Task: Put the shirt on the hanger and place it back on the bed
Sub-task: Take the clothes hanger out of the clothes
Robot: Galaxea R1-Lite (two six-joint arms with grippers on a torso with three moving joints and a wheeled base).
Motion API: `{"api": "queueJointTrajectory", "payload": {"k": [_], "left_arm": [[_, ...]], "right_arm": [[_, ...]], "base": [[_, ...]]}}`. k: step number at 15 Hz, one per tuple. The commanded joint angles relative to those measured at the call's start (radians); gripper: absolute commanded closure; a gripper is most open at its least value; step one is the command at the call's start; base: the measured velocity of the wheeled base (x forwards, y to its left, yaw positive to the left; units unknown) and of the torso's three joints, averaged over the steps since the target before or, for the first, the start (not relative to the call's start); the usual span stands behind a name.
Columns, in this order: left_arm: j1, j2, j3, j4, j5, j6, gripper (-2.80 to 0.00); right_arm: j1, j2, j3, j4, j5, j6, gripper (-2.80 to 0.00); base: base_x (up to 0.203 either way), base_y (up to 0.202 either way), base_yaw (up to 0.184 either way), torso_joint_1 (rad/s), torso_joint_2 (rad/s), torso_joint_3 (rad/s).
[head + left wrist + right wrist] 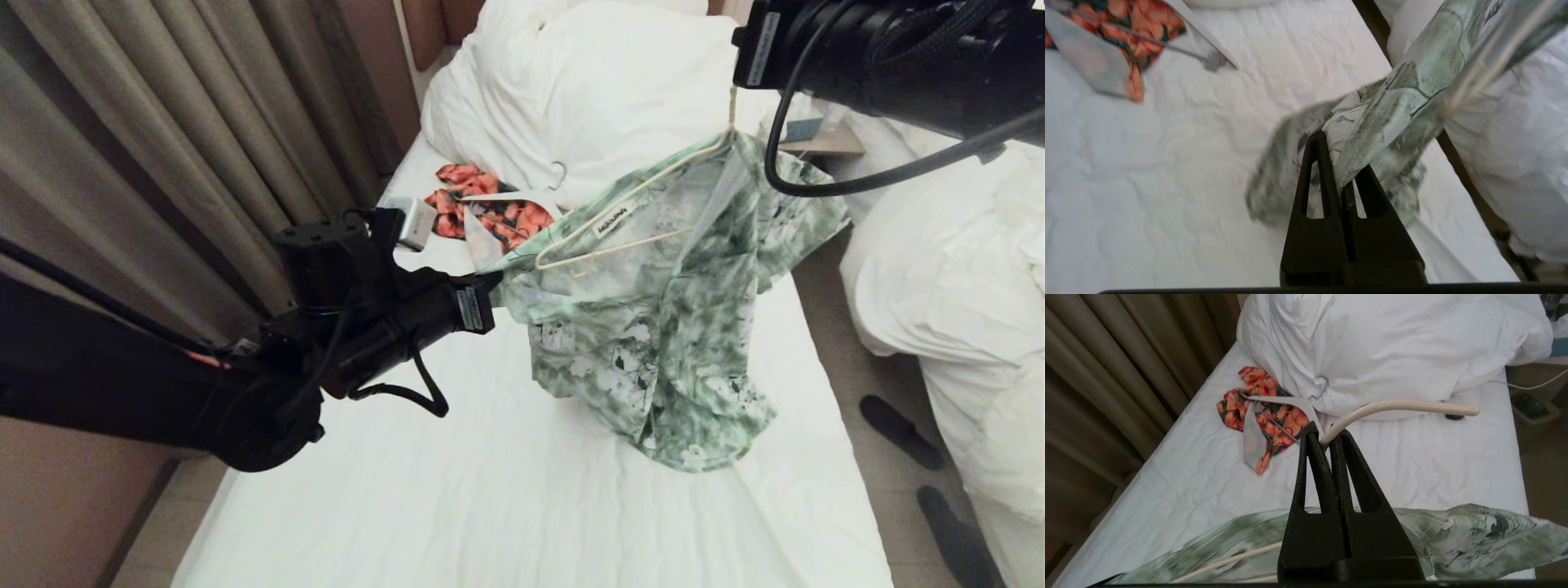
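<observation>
The right gripper is cut off by the head view's top edge, and the shirt blurs in the left wrist view.

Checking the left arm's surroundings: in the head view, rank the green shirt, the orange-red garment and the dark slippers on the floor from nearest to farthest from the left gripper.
1. The shirt: pinched at its edge by the left gripper.
2. The orange-red garment: on the bed, up toward the pillows.
3. The slippers: on the floor beyond the bed's right side.
</observation>
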Motion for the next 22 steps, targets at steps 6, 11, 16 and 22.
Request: {"api": "queueJointTrajectory", "payload": {"k": [6, 11, 16, 22], "left_arm": [[0.034, 0.086, -0.028, -0.051, -0.002, 0.015, -2.80], [0.073, 0.076, -0.054, -0.053, -0.014, 0.014, 0.00], [0.094, 0.059, -0.064, -0.053, -0.021, 0.014, 0.00], [0.107, 0.033, -0.071, -0.051, -0.021, 0.014, 0.00]], "right_arm": [[-0.003, 0.051, -0.011, -0.038, -0.001, -0.001, 0.00], [-0.003, 0.092, -0.011, -0.084, -0.001, 0.004, 0.00], [-0.020, 0.174, -0.018, -0.168, -0.001, 0.047, 0.00], [-0.061, 0.296, -0.181, -0.163, -0.080, 0.385, 0.00]], "base": [[0.000, 0.000, 0.000, 0.000, 0.00, 0.000], [0.000, 0.000, 0.000, 0.000, 0.00, 0.000], [0.000, 0.000, 0.000, 0.000, 0.00, 0.000], [0.000, 0.000, 0.000, 0.000, 0.00, 0.000]]}}
